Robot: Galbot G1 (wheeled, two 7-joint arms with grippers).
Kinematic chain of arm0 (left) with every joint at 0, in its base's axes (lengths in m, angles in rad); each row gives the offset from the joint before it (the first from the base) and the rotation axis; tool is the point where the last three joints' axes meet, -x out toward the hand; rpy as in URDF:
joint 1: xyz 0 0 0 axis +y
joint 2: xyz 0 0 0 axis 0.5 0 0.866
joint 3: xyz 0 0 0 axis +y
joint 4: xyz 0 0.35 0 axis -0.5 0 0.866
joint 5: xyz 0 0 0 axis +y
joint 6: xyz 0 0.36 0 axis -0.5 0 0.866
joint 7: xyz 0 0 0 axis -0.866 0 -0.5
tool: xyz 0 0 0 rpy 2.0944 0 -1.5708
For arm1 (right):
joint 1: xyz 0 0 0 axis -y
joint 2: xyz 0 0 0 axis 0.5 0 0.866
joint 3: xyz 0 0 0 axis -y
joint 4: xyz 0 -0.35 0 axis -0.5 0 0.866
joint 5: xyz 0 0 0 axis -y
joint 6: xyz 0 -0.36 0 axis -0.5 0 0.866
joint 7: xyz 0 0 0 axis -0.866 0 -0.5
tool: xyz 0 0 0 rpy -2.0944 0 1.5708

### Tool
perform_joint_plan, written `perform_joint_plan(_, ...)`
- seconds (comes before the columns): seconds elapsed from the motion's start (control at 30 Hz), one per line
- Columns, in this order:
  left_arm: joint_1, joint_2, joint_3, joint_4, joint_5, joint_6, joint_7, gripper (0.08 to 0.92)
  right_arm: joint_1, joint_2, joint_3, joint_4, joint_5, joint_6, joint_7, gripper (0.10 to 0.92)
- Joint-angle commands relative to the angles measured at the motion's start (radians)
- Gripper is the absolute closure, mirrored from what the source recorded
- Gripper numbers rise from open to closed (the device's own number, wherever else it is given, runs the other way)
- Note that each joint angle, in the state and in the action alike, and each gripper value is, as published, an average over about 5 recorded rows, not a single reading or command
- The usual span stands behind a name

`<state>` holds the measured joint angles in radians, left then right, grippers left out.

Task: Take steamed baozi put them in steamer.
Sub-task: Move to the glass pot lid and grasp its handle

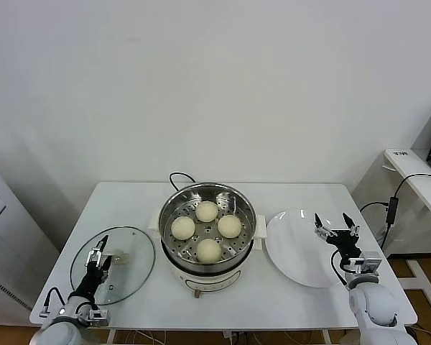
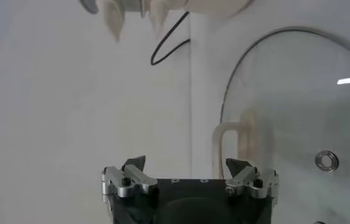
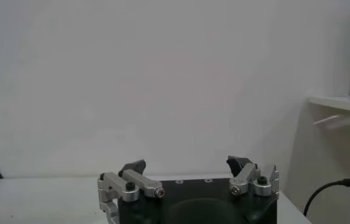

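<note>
On the white table [image 1: 129, 208], largest thing first:

Table: white, set against a pale wall, bearing everything below.
Steamer [image 1: 208, 260]: a round steel pot on a white base, in the middle of the table, with a black cord [image 1: 178, 177] running off behind it; its lid is off.
Plate [image 1: 296, 251]: flat and white, just beside the steamer on the robot's right, with nothing lying on it.
Glass lid [image 1: 129, 277]: flat on the table to the steamer's left, near the front edge, its cream handle [image 2: 229, 146] plain in the left wrist view.
Buns [image 1: 207, 211]: four cream-white rounds, all inside the steamer on its perforated tray, arranged as a diamond, close together.
Right gripper [image 1: 336, 227]: above the outer edge of the plate, jaws spread wide, holding nothing; the right wrist view [image 3: 190, 176] shows the same wide gap.
Left gripper [image 1: 100, 253]: above the near part of the glass lid, fingers parted and holding nothing; the left wrist view [image 2: 190, 173] shows the lid's rim and handle just ahead of it.
</note>
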<state>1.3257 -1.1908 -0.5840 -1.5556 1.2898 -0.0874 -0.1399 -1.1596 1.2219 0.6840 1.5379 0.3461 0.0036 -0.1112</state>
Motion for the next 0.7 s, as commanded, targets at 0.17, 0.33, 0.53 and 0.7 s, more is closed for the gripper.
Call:
perform_joint_plan(0.17,-0.076,-0.023,0.002,0.093,0.041,-0.022,-0.017,0.202,0.004,0.007,0.002,-0.006,-0.004,0.000,0.003,0.203)
perform_joint_plan(0.33,-0.073,-0.030,0.000,0.090,0.021,-0.035,-0.022,0.329,0.007,0.008,0.000,-0.006,-0.007,0.000,0.003,0.203)
perform_joint_plan(0.53,-0.058,-0.027,-0.006,0.065,0.002,-0.037,-0.016,0.502,0.006,0.010,-0.002,-0.007,-0.013,0.000,0.002,0.203)
perform_joint_plan(0.7,-0.046,-0.016,-0.013,0.027,-0.027,-0.028,-0.013,0.666,0.007,0.010,-0.002,-0.007,-0.026,0.005,0.000,0.203)
